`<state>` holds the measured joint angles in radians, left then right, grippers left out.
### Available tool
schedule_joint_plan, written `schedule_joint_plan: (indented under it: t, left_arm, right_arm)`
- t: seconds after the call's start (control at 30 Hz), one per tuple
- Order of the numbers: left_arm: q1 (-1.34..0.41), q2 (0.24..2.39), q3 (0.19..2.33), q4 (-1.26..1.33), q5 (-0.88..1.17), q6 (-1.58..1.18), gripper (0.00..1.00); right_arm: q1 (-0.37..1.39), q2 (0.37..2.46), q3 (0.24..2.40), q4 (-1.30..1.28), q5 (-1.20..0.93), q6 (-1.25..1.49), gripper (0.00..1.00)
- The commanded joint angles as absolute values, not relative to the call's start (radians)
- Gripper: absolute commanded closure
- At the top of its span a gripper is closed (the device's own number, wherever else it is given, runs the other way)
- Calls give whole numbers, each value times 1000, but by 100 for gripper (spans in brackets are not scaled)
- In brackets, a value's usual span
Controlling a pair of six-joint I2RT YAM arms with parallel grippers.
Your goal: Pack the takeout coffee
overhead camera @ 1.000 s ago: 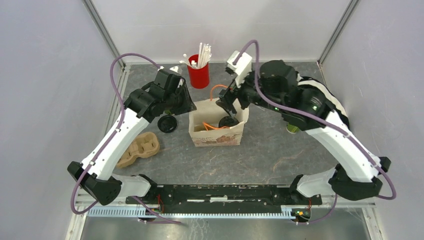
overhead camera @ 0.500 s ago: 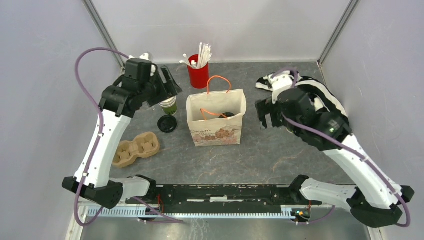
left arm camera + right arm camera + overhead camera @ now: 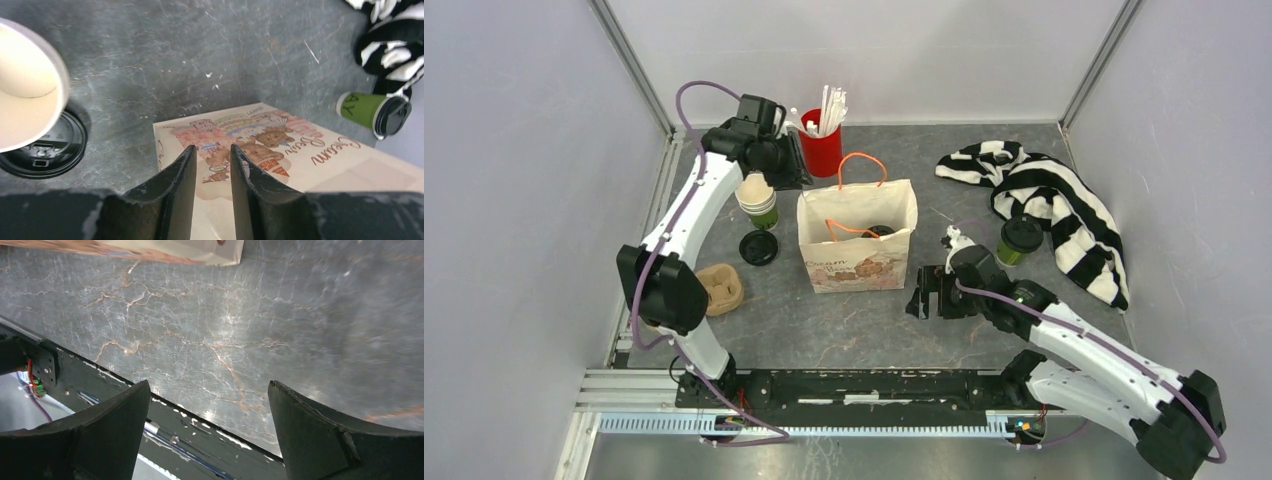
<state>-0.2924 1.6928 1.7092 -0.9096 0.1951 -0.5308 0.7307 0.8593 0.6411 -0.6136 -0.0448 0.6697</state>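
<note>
One takeout coffee, a green cup with a black lid (image 3: 1020,240), stands right of the paper bag (image 3: 859,262) against the striped cloth; it also shows in the left wrist view (image 3: 372,111). Inside the bag a second black lid (image 3: 880,232) shows; the cup under it is hidden. My left gripper (image 3: 794,172) hangs behind the bag's left corner, beside the red cup. Its jaws stand a narrow gap apart with nothing between them (image 3: 211,150). My right gripper (image 3: 929,300) is low over the table by the bag's front right corner, wide open and empty (image 3: 209,390).
A stack of lidless green cups (image 3: 757,197) and a loose black lid (image 3: 759,247) sit left of the bag. A red cup of white sticks (image 3: 822,150) stands behind. A cardboard cup carrier (image 3: 720,288) lies front left. A striped cloth (image 3: 1064,205) lies at right.
My left gripper has moved from the cup stack back toward the red cup. My right arm has dropped forward to the table in front of the bag, uncovering the lidded cup by the cloth.
</note>
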Motion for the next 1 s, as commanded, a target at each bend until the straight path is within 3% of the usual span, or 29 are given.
schedule_joint_plan:
  t: [0.0,0.37,0.97]
  left_arm:
    - [-328,1695,1725,-868,273,-439,63]
    - [-364,1695,1583,-906,273,-373,70]
    - [-485,1414,1210,-792,295,-582,73]
  right_arm:
    - [727,902,533,-312,-106,902,7]
    - [684,1106,560,-176,-13,936,9]
    - [454,1367,778,-213,-105,668,7]
